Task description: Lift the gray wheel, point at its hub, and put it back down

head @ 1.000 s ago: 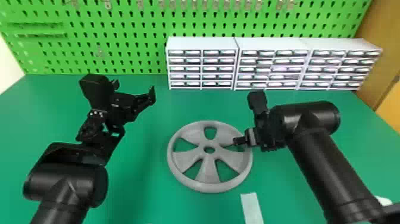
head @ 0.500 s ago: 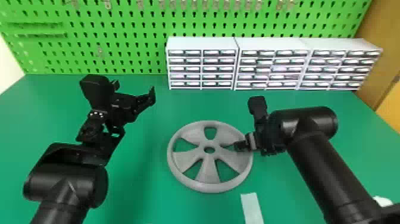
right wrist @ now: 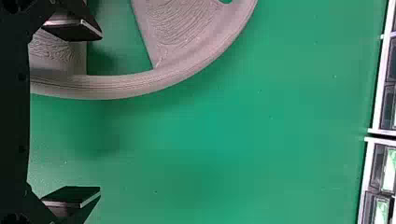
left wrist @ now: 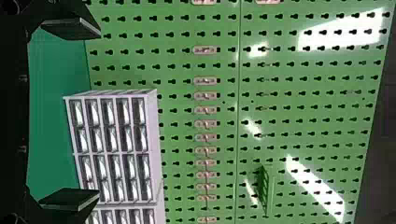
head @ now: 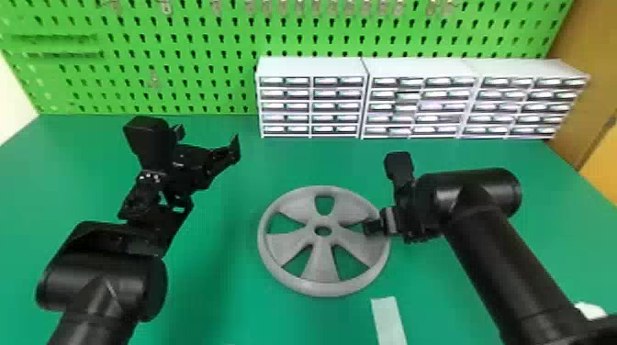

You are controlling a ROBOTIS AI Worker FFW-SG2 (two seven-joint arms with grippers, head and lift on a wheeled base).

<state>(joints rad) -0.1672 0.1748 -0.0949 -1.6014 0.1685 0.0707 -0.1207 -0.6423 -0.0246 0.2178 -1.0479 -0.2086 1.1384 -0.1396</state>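
Head view, left gripper [left wrist: 97,113]: as it was in both earlier frames, raised at the left side of the table, fingers spread wide and holding nothing.
Gray wheel [head: 321,268]: lying flat between the arms, unmoved over these frames, its hub [head: 323,241] uncovered.
Right gripper [right wrist: 100,112]: slightly nearer the robot than at the first frame, now at the wheel's right edge; fingers wide apart, one over the wheel, the other out over the table, rim between them, nothing gripped. Whether either touches, I cannot tell.
What it means: the lift looks to be in preparation; closing on the rim likely comes next, and a one-sided hold could let the wheel tip.
Table [head: 206,298]: smooth green top, with a pale strip [head: 388,321] near the wheel's near right side.
Room: green pegboard [head: 183,13] behind, white drawer units [head: 310,69] before it, brown panel [head: 587,46] at right.
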